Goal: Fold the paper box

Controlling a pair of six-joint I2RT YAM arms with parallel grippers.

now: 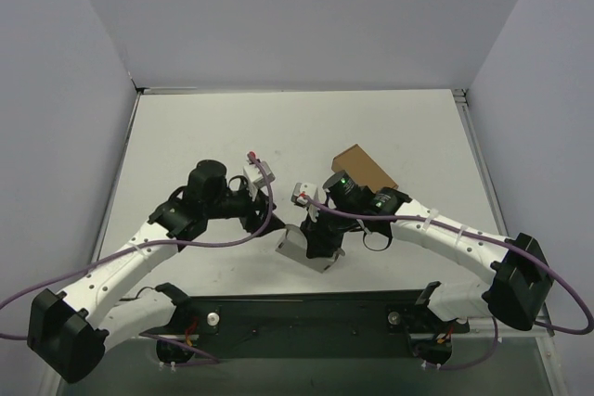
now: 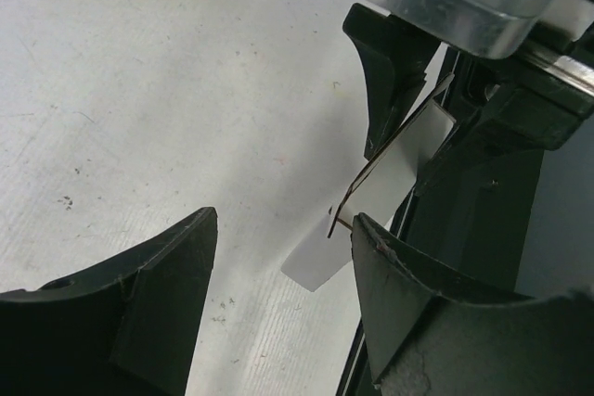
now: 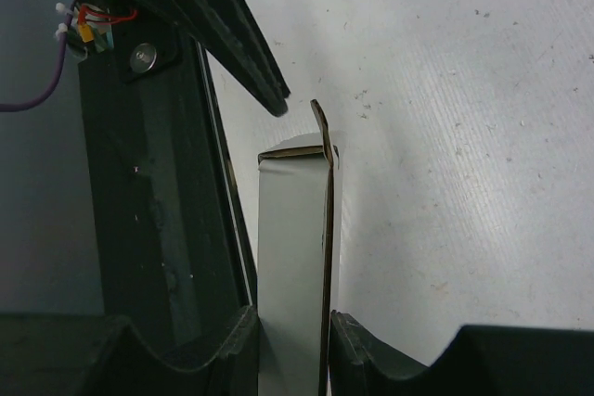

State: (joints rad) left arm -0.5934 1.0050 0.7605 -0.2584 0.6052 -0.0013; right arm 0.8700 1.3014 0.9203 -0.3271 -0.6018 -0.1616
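Got the thin white-grey card paper box (image 3: 292,257) pinched in the right gripper (image 3: 292,322), just base-side of the small brown cardboard box (image 1: 364,166). With the left gripper (image 2: 283,224) gaping by its flap (image 2: 320,261), centre on it, then squeeze gently.

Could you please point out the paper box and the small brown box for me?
paper box (image 3: 292,257): right wrist view, on its flat white-grey face.
brown box (image 1: 364,166): top external view, on its upper face.
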